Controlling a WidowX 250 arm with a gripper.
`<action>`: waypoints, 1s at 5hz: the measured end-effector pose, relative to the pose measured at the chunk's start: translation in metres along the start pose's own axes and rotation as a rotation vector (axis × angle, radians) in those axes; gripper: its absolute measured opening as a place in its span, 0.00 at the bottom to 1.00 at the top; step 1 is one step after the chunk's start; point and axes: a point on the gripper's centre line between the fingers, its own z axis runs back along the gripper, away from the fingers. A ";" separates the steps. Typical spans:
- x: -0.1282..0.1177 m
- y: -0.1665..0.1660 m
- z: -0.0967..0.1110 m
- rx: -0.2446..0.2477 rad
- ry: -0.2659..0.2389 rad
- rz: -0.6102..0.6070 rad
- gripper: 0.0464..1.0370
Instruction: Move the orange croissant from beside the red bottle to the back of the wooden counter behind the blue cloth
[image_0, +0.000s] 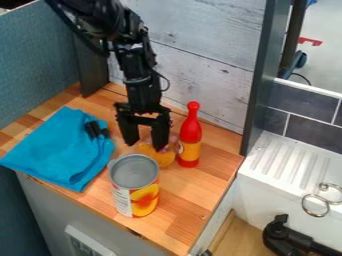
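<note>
The gripper (145, 146) hangs over the wooden counter, pointing down, with its two fingers apart and nothing visible between them. Just below its right finger lies a rounded orange-yellow object (162, 158) with a purplish part, partly hidden by the finger and the can. In front stands an upright can (136, 187) with a grey top and orange fruit on its label. A red bottle (190, 134) with a yellow-orange label stands upright to the right of the gripper. Left of the gripper, a blue cloth (60, 150) lies folded, with a small black object (97, 130) at its upper right edge.
A grey-white plank wall (200, 65) rises behind the counter (190, 210). A dark upright panel (262, 75) stands at the counter's right, beside a white sink (284, 162) with metal rings (315, 205). A black device (287, 237) is at the lower right.
</note>
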 end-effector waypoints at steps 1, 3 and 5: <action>0.000 0.001 -0.005 -0.002 0.004 -0.003 0.96; 0.000 0.001 -0.011 -0.005 0.006 -0.011 0.69; 0.000 0.002 -0.009 0.001 0.005 -0.026 0.34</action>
